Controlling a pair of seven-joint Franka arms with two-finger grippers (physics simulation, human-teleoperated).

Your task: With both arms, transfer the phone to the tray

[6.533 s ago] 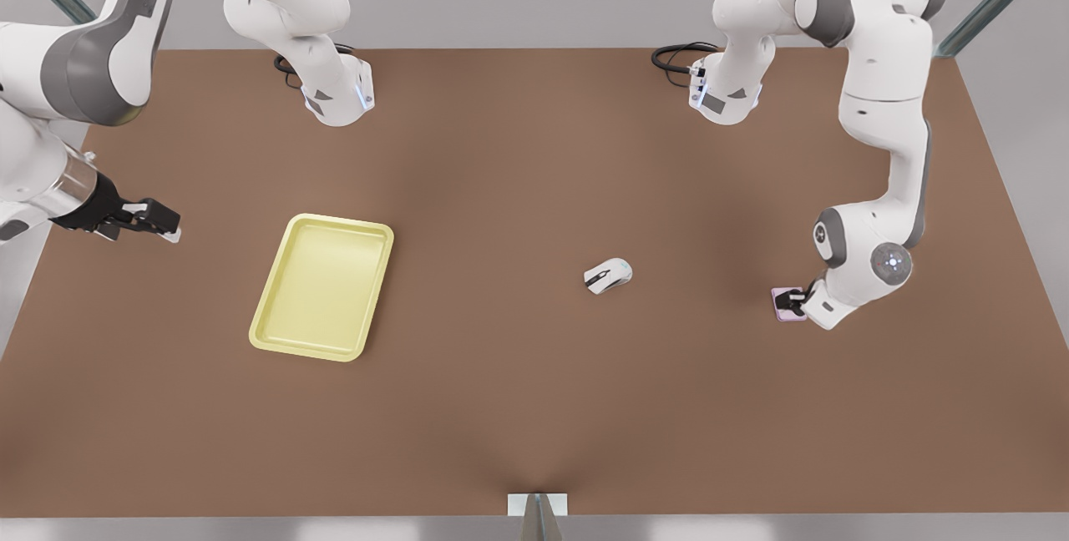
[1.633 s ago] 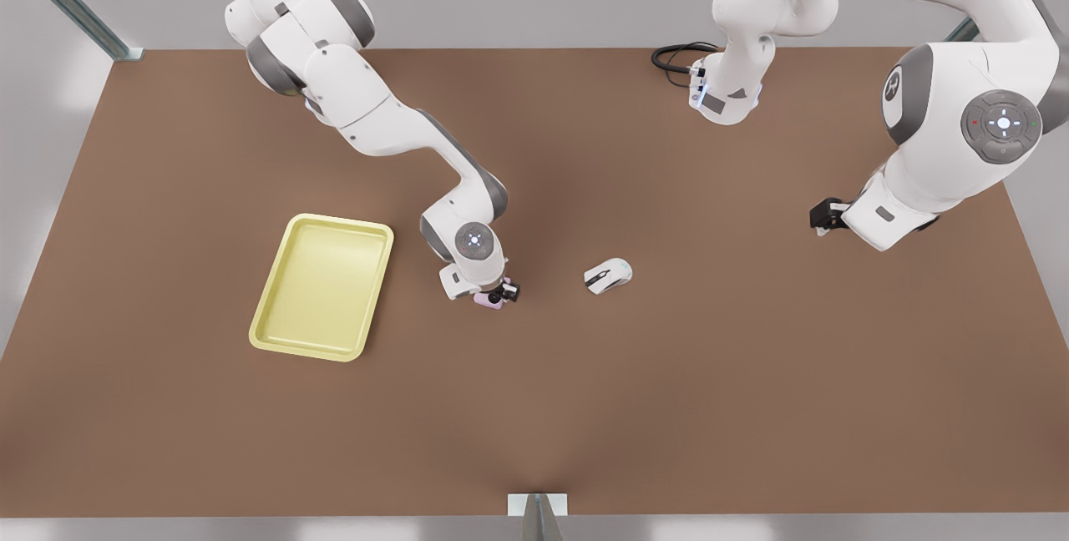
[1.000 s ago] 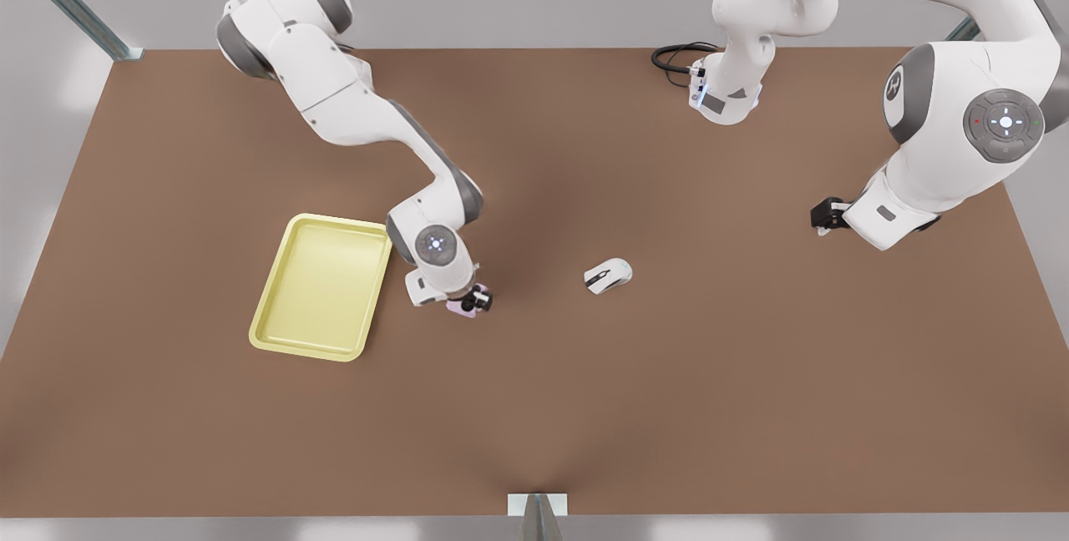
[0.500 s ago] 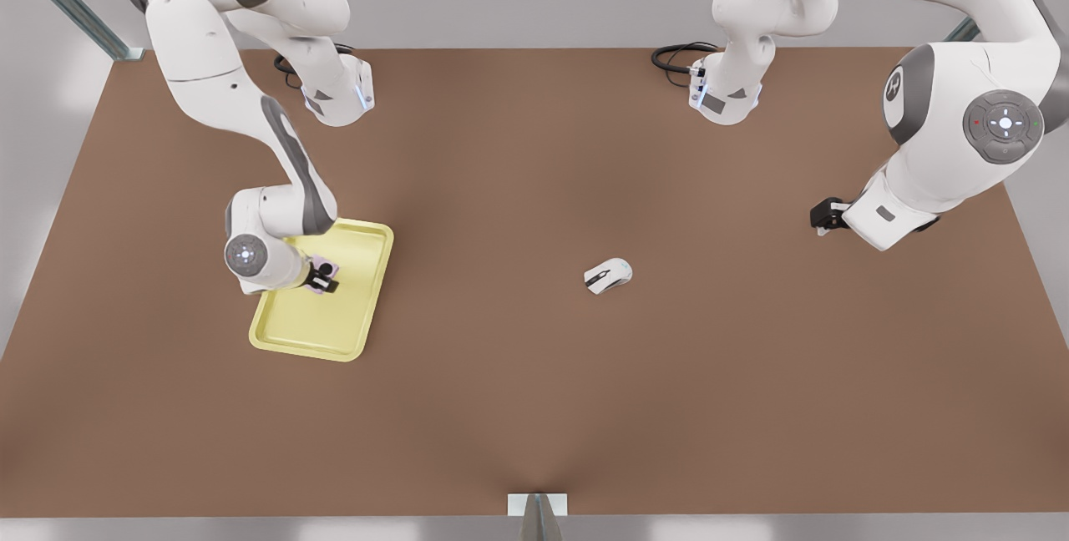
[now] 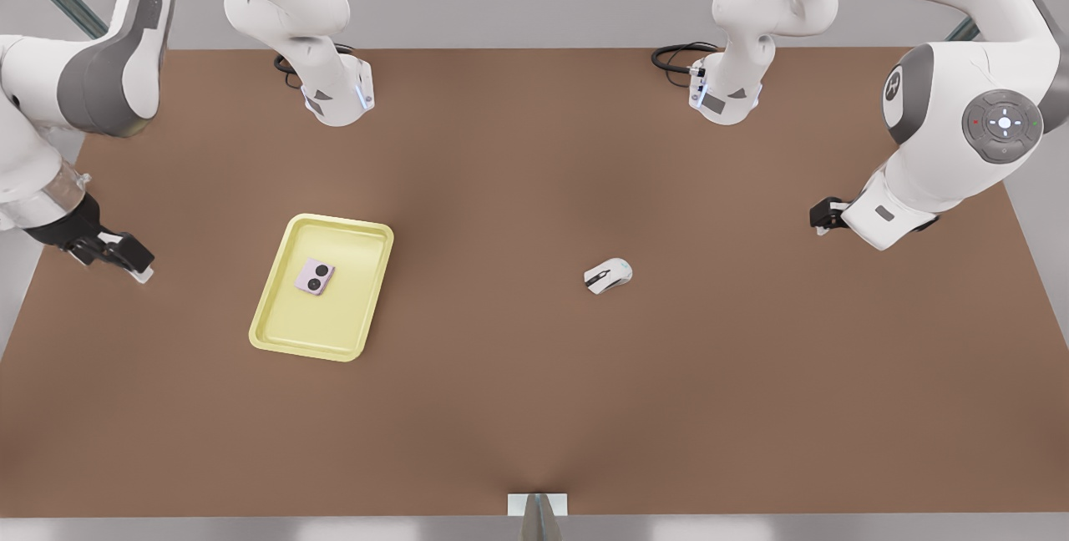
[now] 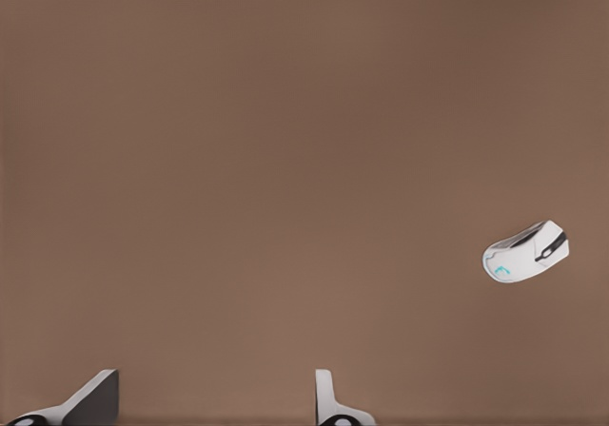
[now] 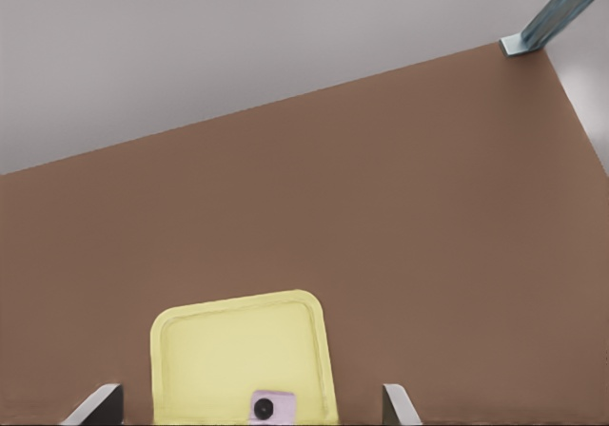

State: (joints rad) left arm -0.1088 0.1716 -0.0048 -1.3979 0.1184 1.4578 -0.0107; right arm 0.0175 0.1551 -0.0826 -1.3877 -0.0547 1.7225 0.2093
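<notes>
Phone [image 5: 315,275]: flat inside the tray [image 5: 334,320], in its upper half in the front view, dark circles up, clear of the rim, touched by nothing.

Tray: on the worktop [image 5: 534,407], left of centre in the front view, long side tilted a little off vertical.

Right hand [image 5: 134,265]: at the far left edge of the front view, well apart from the tray. Fingers spread wide in the right wrist view, nothing between them but the tray and phone farther off. Empty.

Left hand [image 5: 820,217]: at the right of the front view, tucked under its wrist, well apart from phone and tray. Fingers parted in the left wrist view, bare worktop between them. Empty, waiting.

Mouse [image 5: 607,275]: alone on the worktop right of centre in the front view, between the tray and the left hand, no part of the task.

Done: phone in the tray and let go of — the task's goal appears met.

Left: nothing to carry, by the look of it. At most, parking both arms clear of the worktop.

Risk: low — phone lying flat with rim on all sides, unlikely to slide out, and neither hand near enough to knock it.
</notes>
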